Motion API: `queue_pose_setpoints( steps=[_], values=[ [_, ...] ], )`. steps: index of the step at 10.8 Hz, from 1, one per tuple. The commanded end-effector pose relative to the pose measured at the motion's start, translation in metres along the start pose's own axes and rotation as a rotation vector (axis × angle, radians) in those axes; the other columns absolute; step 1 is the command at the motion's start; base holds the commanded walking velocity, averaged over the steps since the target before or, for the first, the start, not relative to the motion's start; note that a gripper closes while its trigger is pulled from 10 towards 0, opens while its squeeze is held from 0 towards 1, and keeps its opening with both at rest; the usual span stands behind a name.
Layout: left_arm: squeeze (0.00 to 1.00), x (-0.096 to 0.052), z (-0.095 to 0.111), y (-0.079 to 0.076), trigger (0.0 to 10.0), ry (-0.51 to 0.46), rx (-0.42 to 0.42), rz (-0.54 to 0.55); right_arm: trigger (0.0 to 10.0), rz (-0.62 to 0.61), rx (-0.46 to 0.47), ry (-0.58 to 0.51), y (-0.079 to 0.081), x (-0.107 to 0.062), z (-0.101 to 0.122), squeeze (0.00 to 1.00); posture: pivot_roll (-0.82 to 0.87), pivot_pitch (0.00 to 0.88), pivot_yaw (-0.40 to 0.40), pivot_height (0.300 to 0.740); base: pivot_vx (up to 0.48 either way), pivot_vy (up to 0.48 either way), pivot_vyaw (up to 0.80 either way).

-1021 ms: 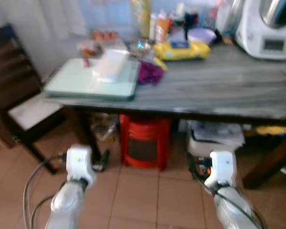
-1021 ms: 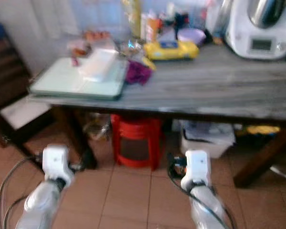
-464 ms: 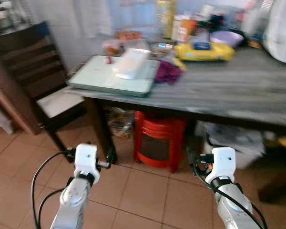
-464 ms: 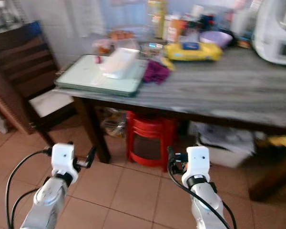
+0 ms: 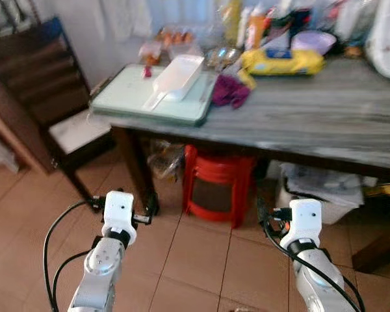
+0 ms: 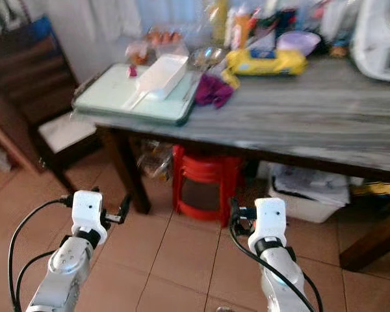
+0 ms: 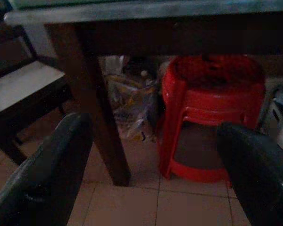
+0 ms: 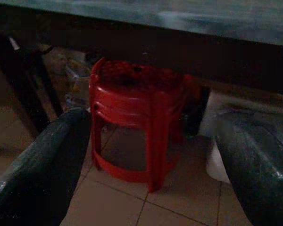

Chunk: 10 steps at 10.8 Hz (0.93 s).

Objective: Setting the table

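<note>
A grey wood-grain table [image 5: 325,123] stands ahead of me. On its left end lies a pale green tray [image 5: 127,97] with a white container [image 5: 179,77] on it. A purple cloth [image 5: 231,91], a yellow packet [image 5: 283,62], a purple bowl [image 5: 311,41] and several bottles crowd the far edge. Both arms are held in front of the table, about level with its top. My left gripper [image 7: 151,127] is open, its fingers [image 7: 52,165] wide apart and holding nothing. My right gripper [image 8: 153,117] is open too, with nothing between its fingers [image 8: 47,160].
A stack of red stools [image 5: 218,185] stands under the table beside a white box [image 5: 322,192]. The dark table leg [image 5: 133,166] is near my left gripper. A dark wooden chair [image 5: 45,97] stands at the left. A white appliance [image 5: 387,39] sits at the table's far right.
The whole view has swung left and tilted down a little, so the camera moved. Both arms stay about level with the table top and both grippers stay open.
</note>
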State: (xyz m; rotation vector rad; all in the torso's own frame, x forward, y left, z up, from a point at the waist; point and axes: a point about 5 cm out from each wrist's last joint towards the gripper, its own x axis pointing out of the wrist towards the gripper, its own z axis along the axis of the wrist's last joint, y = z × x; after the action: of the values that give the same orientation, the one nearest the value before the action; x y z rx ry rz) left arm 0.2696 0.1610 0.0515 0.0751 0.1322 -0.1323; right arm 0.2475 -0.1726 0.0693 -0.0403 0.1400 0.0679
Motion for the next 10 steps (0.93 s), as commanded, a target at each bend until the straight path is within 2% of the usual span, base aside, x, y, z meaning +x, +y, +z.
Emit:
queue_pose_setpoints(
  steps=[1,7,10],
  values=[
    [0.00,-0.0010,0.0008,0.0044,10.0,0.006,0.014,0.017,10.0,-0.006,-0.001,-0.004,-0.0002,-0.0001,0.0007,0.00,-0.20,0.056,0.069,0.740,-0.334,0.000,0.00],
    [0.00,-0.0011,0.0008,0.0090,10.0,0.017,0.031,0.027,10.0,-0.013,0.015,0.007,0.0024,0.0016,-0.0024,0.00,-0.19,0.045,0.073,0.740,-0.334,0.000,0.00],
    [0.00,0.0003,0.0027,0.0111,10.0,0.013,0.042,0.028,10.0,-0.055,0.009,-0.009,-0.0037,0.0058,0.0019,0.00,-0.19,0.035,0.075,0.740,-0.318,0.000,0.00]
  ],
)
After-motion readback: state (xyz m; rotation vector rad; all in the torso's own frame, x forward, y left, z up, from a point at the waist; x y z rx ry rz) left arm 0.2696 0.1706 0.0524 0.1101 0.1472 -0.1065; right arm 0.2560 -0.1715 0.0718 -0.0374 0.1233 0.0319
